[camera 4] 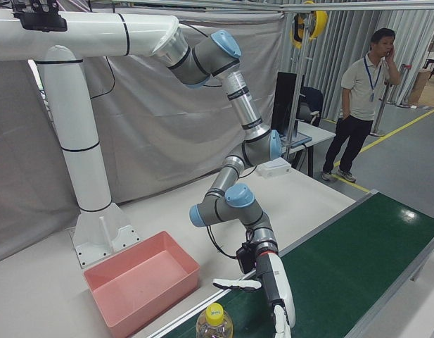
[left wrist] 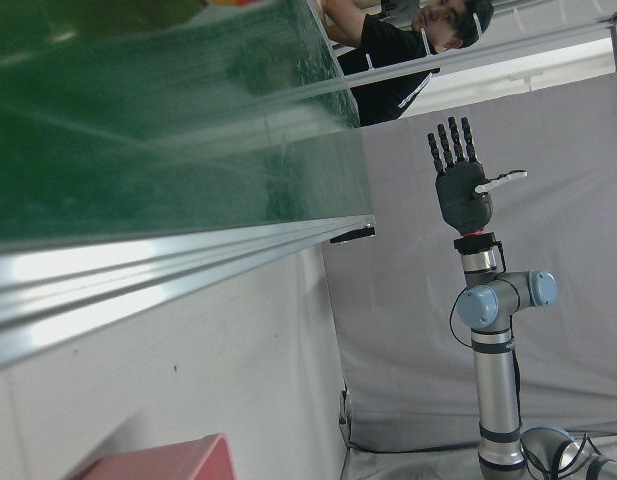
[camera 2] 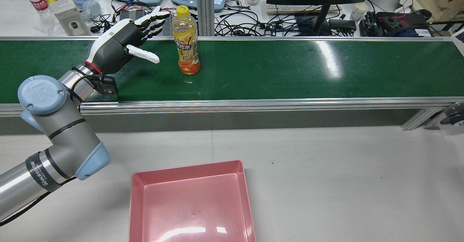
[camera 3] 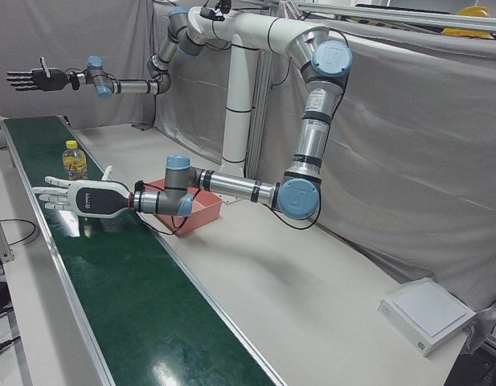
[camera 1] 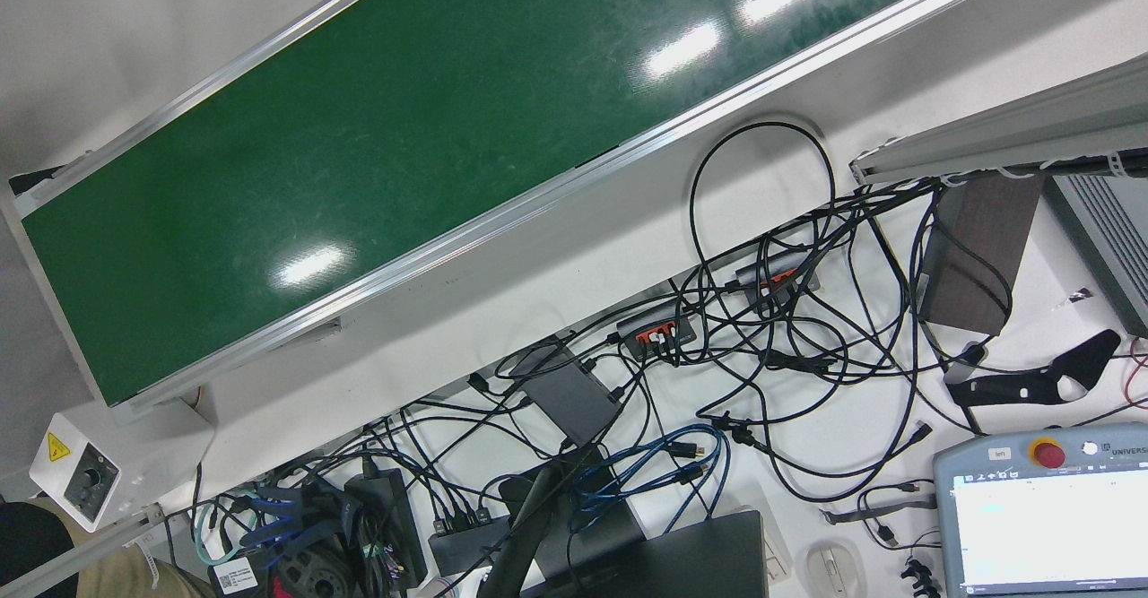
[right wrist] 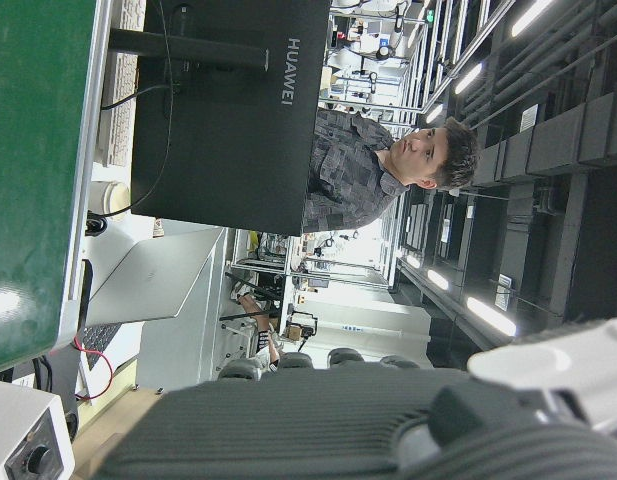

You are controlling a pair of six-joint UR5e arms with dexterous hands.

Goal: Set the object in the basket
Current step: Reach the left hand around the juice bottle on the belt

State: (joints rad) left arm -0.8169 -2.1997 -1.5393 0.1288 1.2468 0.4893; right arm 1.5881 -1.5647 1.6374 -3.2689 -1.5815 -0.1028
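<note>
The pink basket (camera 2: 192,202) lay nearest the rear camera, empty, on the white table (camera 2: 326,169) on the robot's side of the green conveyor belt (camera 2: 290,69). The bottle (camera 2: 185,40), an orange drink with a yellow cap, stood upright on the belt about midway across it, well apart from the basket.

The left hand (camera 2: 125,40) hovered over the belt just beside the bottle, on the rear view's left. Its fingers (camera 2: 154,19) were spread and extended toward the bottle, the thumb pointing at the bottle's lower body, with a visible gap between hand and bottle. It held nothing.

The right hand (camera 3: 26,79) was raised high at the far end of the station, fingers straight and apart, also empty. It was well away from the bottle and appeared to take no part.

Judged step: approach before grasp. The bottle had not yet been contacted.

The next move called for the following:
1. Advance the left hand sideways until the bottle sits between thumb and fingers.
2. Close around the bottle's body, below the shoulder, without tipping it.
3. Lift clear of the belt rail (camera 2: 253,104) and carry back over the basket.
</note>
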